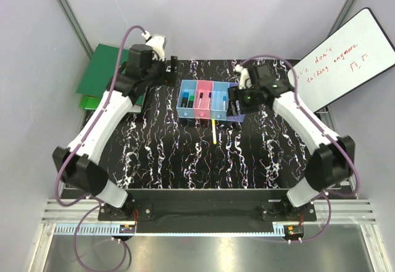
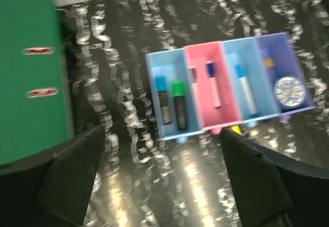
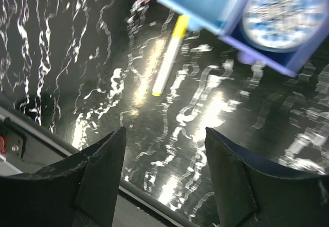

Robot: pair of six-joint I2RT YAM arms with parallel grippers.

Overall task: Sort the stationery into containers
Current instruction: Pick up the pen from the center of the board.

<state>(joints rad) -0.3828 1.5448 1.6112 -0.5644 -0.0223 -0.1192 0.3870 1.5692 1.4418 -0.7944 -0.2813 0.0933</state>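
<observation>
Four joined bins (image 1: 207, 99) stand at the back middle: light blue (image 2: 154, 101), pink (image 2: 226, 90), light blue (image 2: 257, 80), violet-blue (image 2: 280, 57). The first holds a blue-capped marker (image 2: 162, 99) and a green-capped marker (image 2: 179, 103). The pink bin holds a white pen with a blue cap (image 2: 213, 83), the third a blue-white pen (image 2: 245, 90), the violet one a round blue-white disc (image 2: 290, 91). A white stick with yellow ends (image 1: 214, 131) lies on the table just in front of the bins (image 3: 168, 57). My left gripper (image 1: 171, 68) is open and empty left of the bins (image 2: 162, 132). My right gripper (image 1: 234, 105) is open and empty above the violet bin's near side (image 3: 164, 130).
A green ring binder (image 1: 105, 74) lies at the back left, close to the left arm (image 2: 28, 72). A whiteboard with red writing (image 1: 345, 59) leans at the back right. The table's near edge (image 3: 51, 139) shows in the right wrist view.
</observation>
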